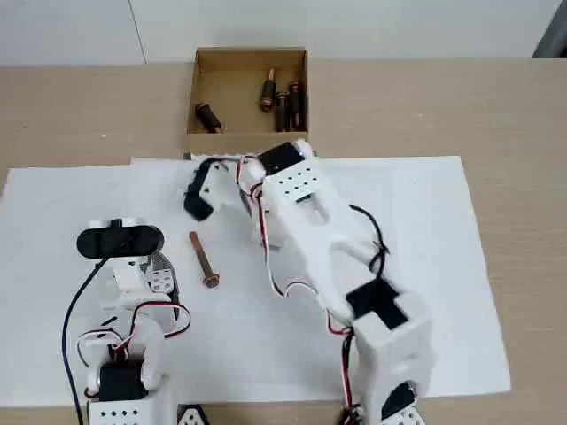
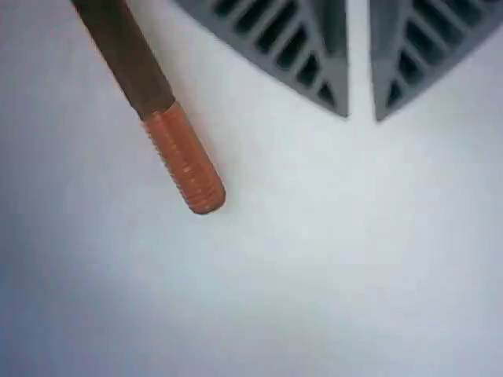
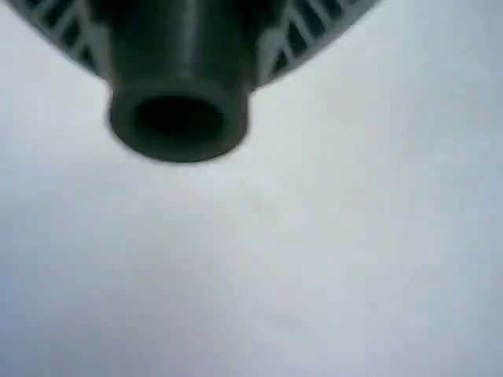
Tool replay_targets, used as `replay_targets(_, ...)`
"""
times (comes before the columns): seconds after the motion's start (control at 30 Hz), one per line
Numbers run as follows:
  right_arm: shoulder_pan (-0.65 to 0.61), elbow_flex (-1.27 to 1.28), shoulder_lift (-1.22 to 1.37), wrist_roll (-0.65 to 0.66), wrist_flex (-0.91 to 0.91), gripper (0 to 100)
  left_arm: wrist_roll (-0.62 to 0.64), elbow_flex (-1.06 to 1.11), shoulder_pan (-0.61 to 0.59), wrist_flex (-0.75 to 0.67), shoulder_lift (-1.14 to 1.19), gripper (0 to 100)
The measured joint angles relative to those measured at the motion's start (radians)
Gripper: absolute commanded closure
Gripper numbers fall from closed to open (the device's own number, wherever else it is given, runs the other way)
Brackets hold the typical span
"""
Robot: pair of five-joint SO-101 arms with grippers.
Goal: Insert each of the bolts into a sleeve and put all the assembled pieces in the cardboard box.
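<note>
A bolt [image 1: 202, 258] lies on the white paper with its copper threaded end [image 2: 185, 163] beside my left gripper [image 2: 361, 102]. That gripper hangs just above the paper, its grey fingers [image 2: 310, 47] nearly together with nothing between them. My left arm [image 1: 133, 274] stands at the near left. My right gripper [image 1: 204, 188] is just in front of the cardboard box [image 1: 235, 88], shut on a black sleeve [image 3: 179, 118] whose hollow end faces the camera. In the high view the sleeve [image 1: 197, 206] hangs over the paper.
Several assembled bolt-and-sleeve pieces [image 1: 283, 97] lie inside the box. The white paper sheet [image 1: 425, 266] covers most of the wooden table [image 1: 80, 106]. The right arm's body [image 1: 337, 248] stretches diagonally across the sheet's middle.
</note>
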Motion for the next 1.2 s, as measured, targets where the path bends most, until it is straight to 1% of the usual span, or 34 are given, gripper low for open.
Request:
replay_targets(0.27, 0.166, 0.000, -0.293, -0.186, 0.115, 98.9, 0.000, 0.000, 0.000, 0.000, 0.000, 99)
replay_targets(0.43, 0.293, 0.005, -0.489, -0.364, 0.140, 98.5, 0.000, 0.000, 0.000, 0.000, 0.000, 99)
replay_targets(0.53, 0.339, 0.071, -0.612, -0.470, 0.140, 98.5, 0.000, -0.006, 0.000, 0.000, 0.000, 99)
replay_targets(0.63, 0.367, 0.189, -0.732, -0.543, 0.140, 98.7, 0.000, -0.063, 0.000, 0.005, 0.000, 99)
replay_targets(0.8, 0.397, 0.411, -0.924, -0.585, 0.140, 98.8, -0.003, -0.203, 0.000, 0.101, 0.000, 99)
replay_targets(0.93, 0.488, 0.560, -1.046, -0.623, 0.124, 98.9, -0.011, -0.313, 0.026, 0.196, 0.006, 99)
replay_targets(1.03, 0.566, 0.628, -1.112, -0.643, 0.120, 98.9, -0.017, -0.411, 0.058, 0.221, 0.100, 99)
replay_targets(1.2, 0.640, 0.697, -1.191, -0.646, 0.120, 98.9, -0.018, -0.631, 0.078, 0.236, 0.381, 99)
